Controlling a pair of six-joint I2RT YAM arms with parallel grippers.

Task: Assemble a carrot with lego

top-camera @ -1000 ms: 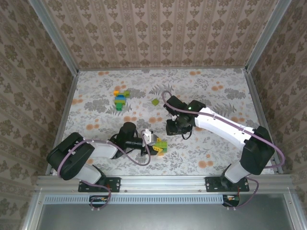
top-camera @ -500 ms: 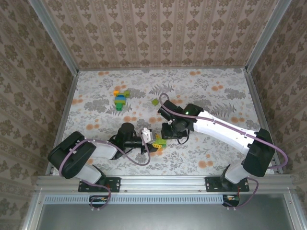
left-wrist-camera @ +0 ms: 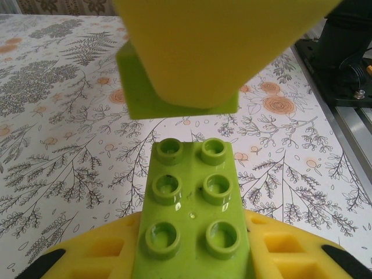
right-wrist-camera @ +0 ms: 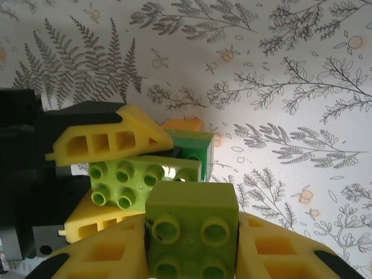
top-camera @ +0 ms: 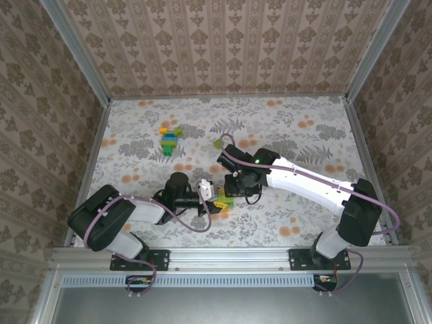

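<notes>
Pincers meet just below the middle of the top view: left pincer (top-camera: 213, 196) on the left holding an eight-stud brick (left-wrist-camera: 192, 203), right pincer (top-camera: 231, 192) just beside it on the right with a four-stud brick (right-wrist-camera: 192, 224). Up-left on the surface (top-camera: 304, 128) sits a small brick build (top-camera: 169, 142), a loose brick (top-camera: 219, 143) to its right.

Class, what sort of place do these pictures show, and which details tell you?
Probably a robotics lab test cell: a left arm and right arm bolted to an aluminium rail, patterned panel walls boxing in a small floral table, and lego bricks as props.
</notes>
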